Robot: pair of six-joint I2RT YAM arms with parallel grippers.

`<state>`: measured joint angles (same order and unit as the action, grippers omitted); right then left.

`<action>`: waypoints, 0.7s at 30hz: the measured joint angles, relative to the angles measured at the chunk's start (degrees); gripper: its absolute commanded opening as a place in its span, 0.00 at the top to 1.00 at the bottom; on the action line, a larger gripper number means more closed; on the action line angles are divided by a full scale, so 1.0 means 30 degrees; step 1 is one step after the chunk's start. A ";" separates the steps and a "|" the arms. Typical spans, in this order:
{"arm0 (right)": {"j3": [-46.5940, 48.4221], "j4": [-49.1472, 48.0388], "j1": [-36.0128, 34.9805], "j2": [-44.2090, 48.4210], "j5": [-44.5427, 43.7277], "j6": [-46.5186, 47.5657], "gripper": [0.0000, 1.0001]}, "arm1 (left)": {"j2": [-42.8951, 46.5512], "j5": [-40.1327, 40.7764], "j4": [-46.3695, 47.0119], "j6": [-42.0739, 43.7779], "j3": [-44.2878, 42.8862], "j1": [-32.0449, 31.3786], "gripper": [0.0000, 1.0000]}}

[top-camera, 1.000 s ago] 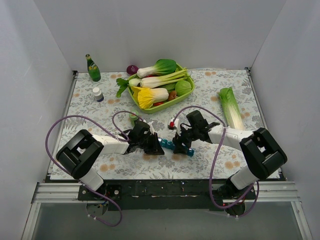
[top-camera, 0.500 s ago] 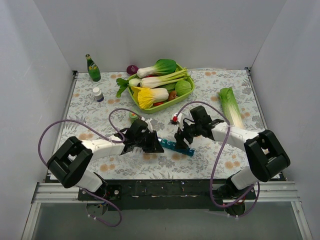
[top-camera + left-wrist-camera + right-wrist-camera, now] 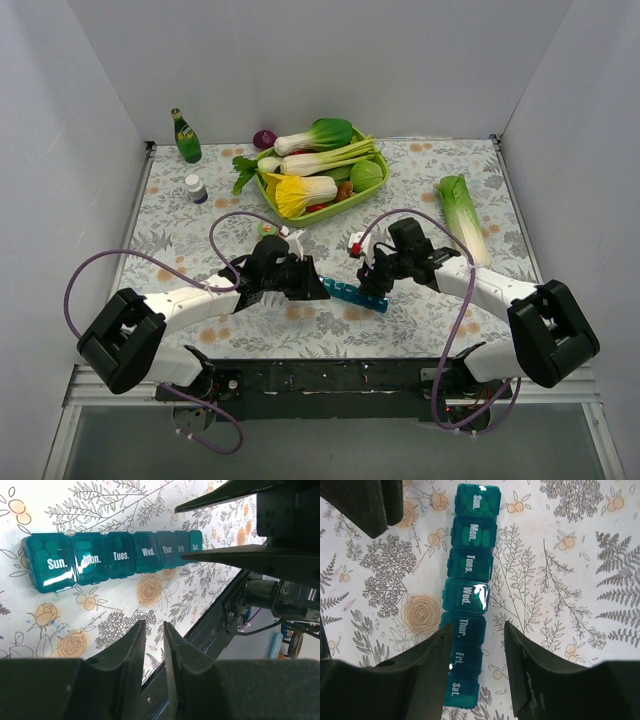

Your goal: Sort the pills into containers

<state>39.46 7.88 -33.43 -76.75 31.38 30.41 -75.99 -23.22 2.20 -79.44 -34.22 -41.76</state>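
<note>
The teal pill container strip (image 3: 358,296) lies on the flowered table between my grippers. All its lids, marked Sun. to Sat., are closed in the left wrist view (image 3: 110,557) and the right wrist view (image 3: 469,570). Rounded shapes show through the Sun. and Mon. lids. My left gripper (image 3: 303,287) hovers off the strip's Sun. end, jaws nearly together and empty (image 3: 154,625). My right gripper (image 3: 372,281) is open and empty above the Thur.–Sat. end (image 3: 478,625). I see no loose pills.
A lime-green basket (image 3: 300,221) of vegetables stands at the back centre. A green bottle (image 3: 185,137) and a white bottle (image 3: 196,188) stand back left. A green-capped bottle (image 3: 268,229) is behind my left gripper. A leafy stalk (image 3: 462,215) lies right. The table's front edge is close.
Both arms have swung their elbows outward, and the right gripper has drawn slightly right and back. The strip has stayed in place.
</note>
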 measured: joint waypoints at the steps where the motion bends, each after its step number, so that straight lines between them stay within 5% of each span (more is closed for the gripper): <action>1: 0.0007 -0.0036 0.0007 -0.0313 -0.0182 -0.0102 0.54 | -0.0138 -0.0051 0.0175 0.0066 -0.0007 0.0000 0.82; 9: 0.0153 -0.0073 0.0007 -0.0925 -0.0699 -0.0240 0.85 | -0.3024 -0.0364 0.1282 0.0423 -0.1035 0.0000 0.85; 21: 0.0226 0.0605 0.0007 -0.0444 0.0634 0.0189 0.91 | -0.5799 -0.0087 0.2324 0.0546 -0.2973 0.0000 0.88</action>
<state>40.14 9.69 -33.41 -78.08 33.28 30.98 -93.38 -23.49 9.17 -77.80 -43.13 -41.76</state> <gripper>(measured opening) 0.097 0.127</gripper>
